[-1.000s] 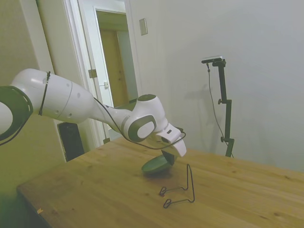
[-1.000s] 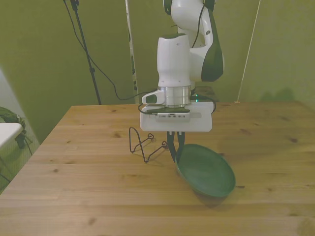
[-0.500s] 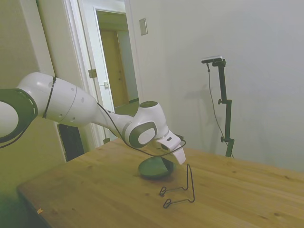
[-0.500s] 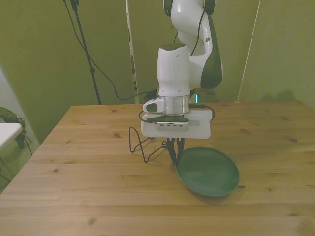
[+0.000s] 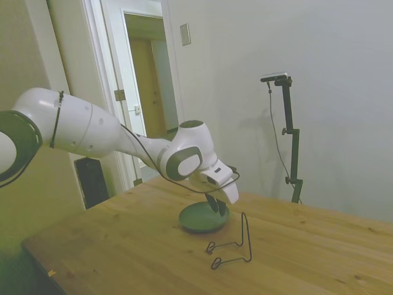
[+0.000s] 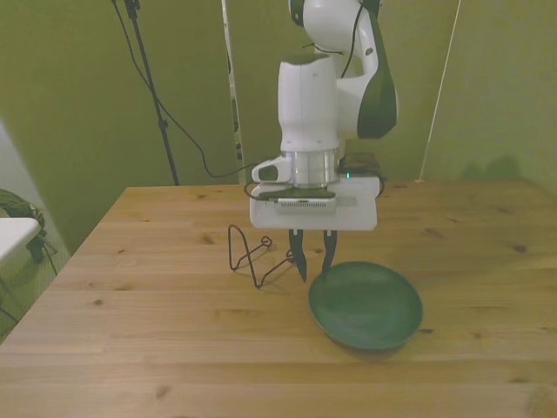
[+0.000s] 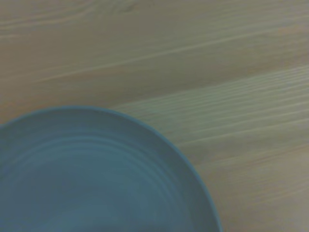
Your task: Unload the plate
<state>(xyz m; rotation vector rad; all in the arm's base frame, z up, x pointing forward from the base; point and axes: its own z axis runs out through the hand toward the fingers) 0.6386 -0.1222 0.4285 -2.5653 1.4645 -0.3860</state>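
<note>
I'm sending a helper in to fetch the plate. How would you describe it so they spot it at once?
Look at the wooden table under the white arm. Just below the open gripper, lying flat on the wood, is the plate: round, shallow, dark green. Its only neighbour is a thin black wire stand, toward the front view's left, which is empty bent wire, not a solid dish.

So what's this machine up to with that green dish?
A white robot arm has let go of a green plate near a black wire stand. The plate now lies flat on the wooden table, beside the stand. The end effector hangs open just above the plate's rim, holding nothing.
</note>
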